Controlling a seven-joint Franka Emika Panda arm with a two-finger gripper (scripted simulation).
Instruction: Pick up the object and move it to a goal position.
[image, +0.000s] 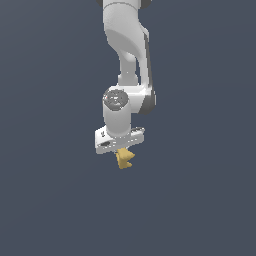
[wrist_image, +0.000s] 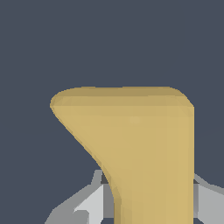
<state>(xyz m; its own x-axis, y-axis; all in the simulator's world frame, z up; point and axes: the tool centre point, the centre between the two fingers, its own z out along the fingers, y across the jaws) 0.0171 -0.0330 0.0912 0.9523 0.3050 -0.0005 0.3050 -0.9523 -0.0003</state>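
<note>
Mustard-yellow object (image: 124, 159) pinched in the white hand (image: 121, 150), hanging just beneath the hand, notched edge toward the exterior view's right, grey fingers (wrist_image: 89, 203) pressed against both flanks of the object (wrist_image: 144, 148), white arm (image: 126, 45) rising above the hand

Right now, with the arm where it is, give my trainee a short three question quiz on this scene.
1. True or false: the small matte mustard-yellow jagged lump hangs below the white gripper.
2. In the wrist view, what sits on both sides of the lump? A) grey fingers B) red blocks C) nothing
3. Fill in: the background behind the white robot arm is plain dark ____-grey.

Key: 1 true. 2 A. 3 blue.
</note>
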